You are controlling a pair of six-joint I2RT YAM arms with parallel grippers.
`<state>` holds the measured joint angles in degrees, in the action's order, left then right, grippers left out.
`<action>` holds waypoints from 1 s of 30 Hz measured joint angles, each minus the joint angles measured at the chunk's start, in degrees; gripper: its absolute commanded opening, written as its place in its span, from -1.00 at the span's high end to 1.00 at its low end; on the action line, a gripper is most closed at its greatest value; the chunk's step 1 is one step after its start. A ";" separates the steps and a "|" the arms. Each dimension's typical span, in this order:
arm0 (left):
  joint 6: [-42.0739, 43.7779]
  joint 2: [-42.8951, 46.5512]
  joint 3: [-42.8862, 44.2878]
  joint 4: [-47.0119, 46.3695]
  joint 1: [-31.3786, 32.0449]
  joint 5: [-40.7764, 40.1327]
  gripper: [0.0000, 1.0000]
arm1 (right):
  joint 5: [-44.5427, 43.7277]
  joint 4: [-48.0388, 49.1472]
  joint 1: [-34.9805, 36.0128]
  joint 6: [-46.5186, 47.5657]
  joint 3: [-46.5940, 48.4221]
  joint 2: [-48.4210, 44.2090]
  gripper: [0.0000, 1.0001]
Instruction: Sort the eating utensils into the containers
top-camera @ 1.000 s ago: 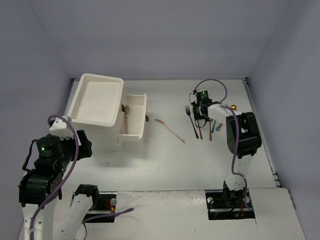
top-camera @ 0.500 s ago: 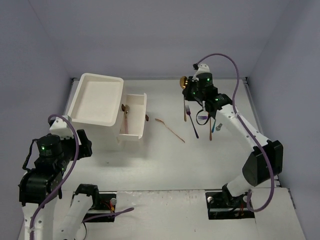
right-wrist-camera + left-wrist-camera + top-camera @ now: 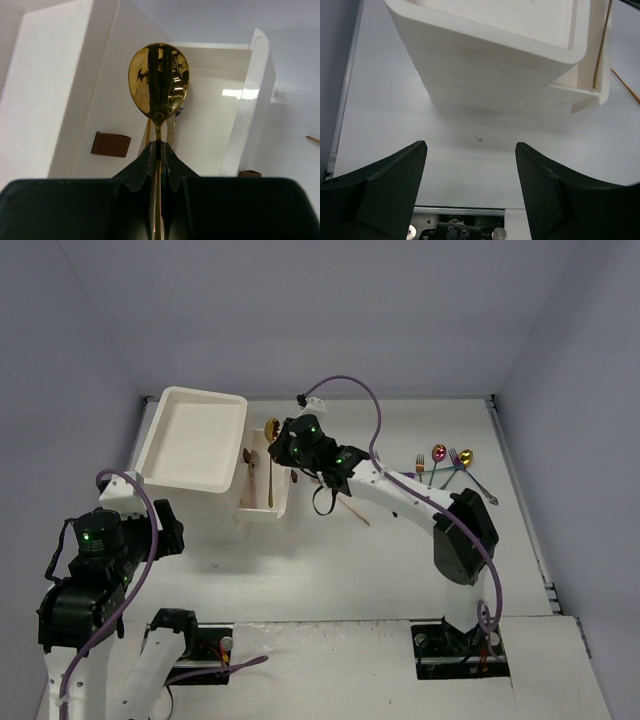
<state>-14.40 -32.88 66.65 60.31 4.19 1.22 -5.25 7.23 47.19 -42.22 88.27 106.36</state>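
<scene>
Holding a gold spoon (image 3: 158, 80) at the open drawer (image 3: 257, 85).
Pinching the handle with the right tool (image 3: 159, 150), bowl ahead for dropping in; leaving the left tool (image 3: 470, 150) spread wide, empty.

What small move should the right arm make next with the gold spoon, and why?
Probably lower the gold spoon a little into the pulled-out drawer and then open. The right jaws are shut on its handle, its bowl hangs above that drawer, and another utensil already lies inside.
</scene>
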 measured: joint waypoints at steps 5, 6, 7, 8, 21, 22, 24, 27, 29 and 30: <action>-0.02 0.00 0.00 0.02 0.00 -0.01 -0.37 | -1.79 1.81 0.45 -3.19 2.03 4.68 0.22; -0.02 0.00 0.00 0.02 0.00 -0.01 -0.37 | -1.94 2.06 0.38 -3.09 2.29 5.14 0.09; -0.02 0.00 0.00 0.02 0.00 -0.01 -0.37 | -1.95 2.33 0.26 -2.78 2.38 5.36 0.08; -0.02 0.00 0.00 0.02 0.00 -0.01 -0.37 | -1.89 2.54 0.11 -2.40 2.38 5.36 0.02; -0.02 1.06 0.00 0.02 0.00 -0.01 -0.37 | -4.37 -2.74 -23.48 16.12 -18.74 -20.95 -0.21; -0.02 1.07 0.00 0.02 0.00 0.01 -0.37 | -5.06 -3.44 -26.84 18.26 -19.54 -22.77 -0.22; -0.02 1.07 0.00 0.02 0.00 0.01 -0.37 | -5.80 -4.26 -33.27 22.11 -21.16 -24.89 -0.22; -0.02 1.07 0.00 0.02 0.00 0.00 -0.37 | -5.88 -6.04 -42.42 26.33 -23.78 -24.57 -0.21; -0.02 1.07 0.00 0.02 0.00 0.02 -0.37 | -5.71 -7.14 -46.88 27.33 -25.26 -22.37 -0.17; -0.02 1.07 0.00 0.02 0.01 0.02 -0.37 | -5.46 -7.69 -48.66 27.49 -25.92 -20.96 -0.14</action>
<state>-14.41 -31.81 66.65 60.34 4.20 1.23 -10.70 -0.46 -1.48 -14.72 62.35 85.40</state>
